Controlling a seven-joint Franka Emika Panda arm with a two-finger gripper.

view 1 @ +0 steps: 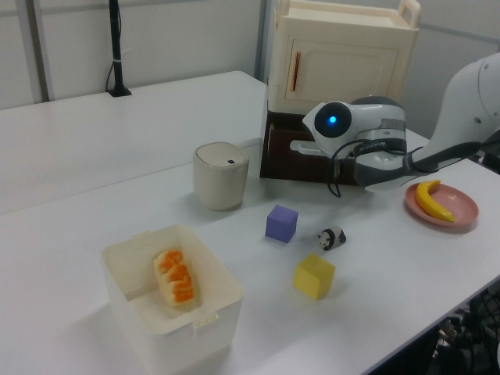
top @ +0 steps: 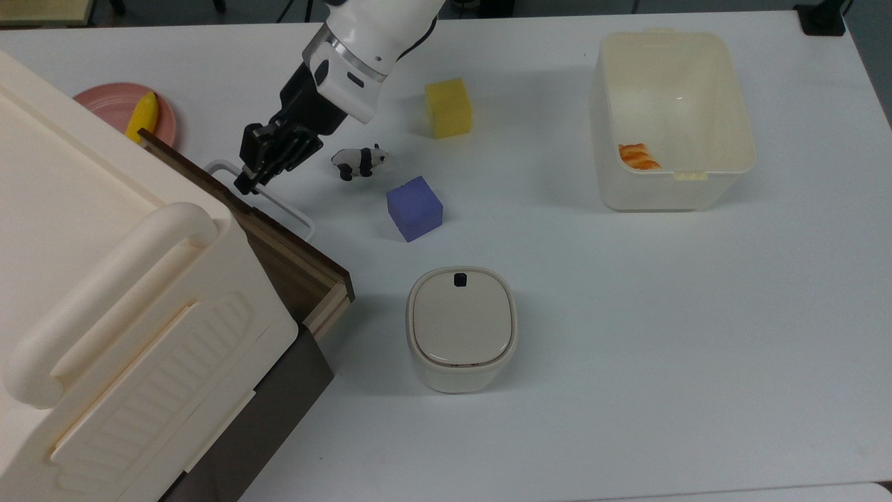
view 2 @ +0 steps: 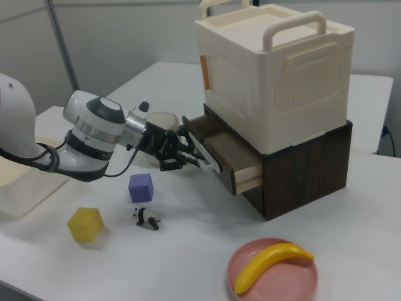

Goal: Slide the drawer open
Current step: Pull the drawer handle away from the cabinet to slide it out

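Note:
The drawer [top: 289,245], with a dark brown front and light wood inside, sticks partly out from under the cream cabinet [top: 90,279]. Its thin white loop handle [top: 287,213] points toward the table's middle. My gripper [top: 246,183] is shut on the handle's far end in the top view. In the right view the drawer [view 2: 237,157] stands out of the dark base, showing its wooden inside, and my gripper [view 2: 190,158] holds the handle [view 2: 207,158] at its front. In the left view the arm's wrist [view 1: 359,144] stands in front of the drawer [view 1: 283,160].
Just beyond the gripper lie a toy panda [top: 359,162], a purple cube [top: 414,208] and a yellow cube [top: 448,107]. A lidded beige bin [top: 461,328] stands near the drawer's corner. A pink plate [top: 104,104] holds a banana [top: 141,118]. A translucent tub [top: 672,188] stands at the top view's right.

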